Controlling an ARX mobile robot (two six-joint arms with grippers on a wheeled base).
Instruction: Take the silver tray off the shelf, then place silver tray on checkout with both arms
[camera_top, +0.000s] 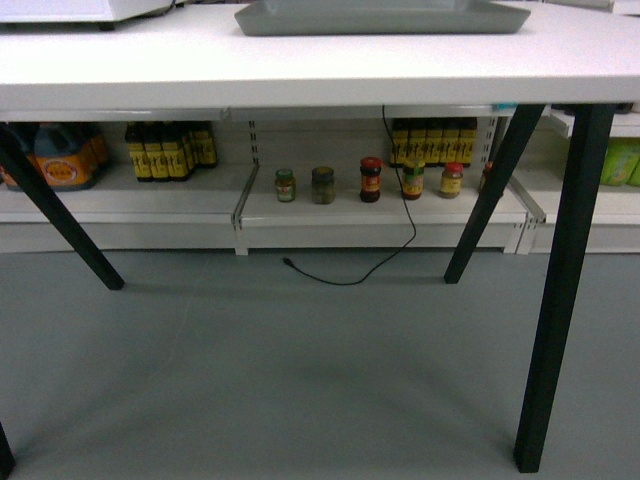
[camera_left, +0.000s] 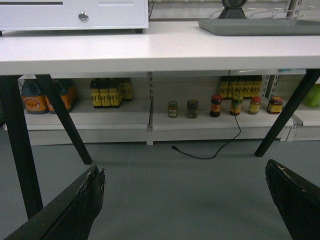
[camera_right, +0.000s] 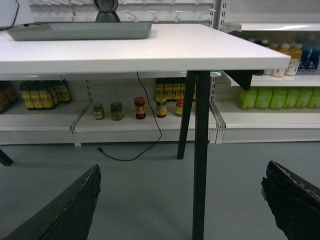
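Tools left (camera_left: 185, 200) and right (camera_right: 180, 200) gape wide, empty; silver tray (camera_top: 380, 18) rests on checkout (camera_top: 300, 60).

— How many trays? 
— 1 silver tray (camera_top: 380, 18), sitting on 1 white checkout (camera_top: 300, 70).

— Small jars on the low shelf (camera_top: 380, 212)? 
— 5 in the head view (camera_top: 371, 180); the left wrist view shows 6.

— Dark bottles? 
— 2 clusters (camera_top: 170, 150); too tightly packed to count.

— Cables on the floor? 
— 1 black cable (camera_top: 370, 265).

— Green bottles? 
— 6, in the right wrist view (camera_right: 275, 98).
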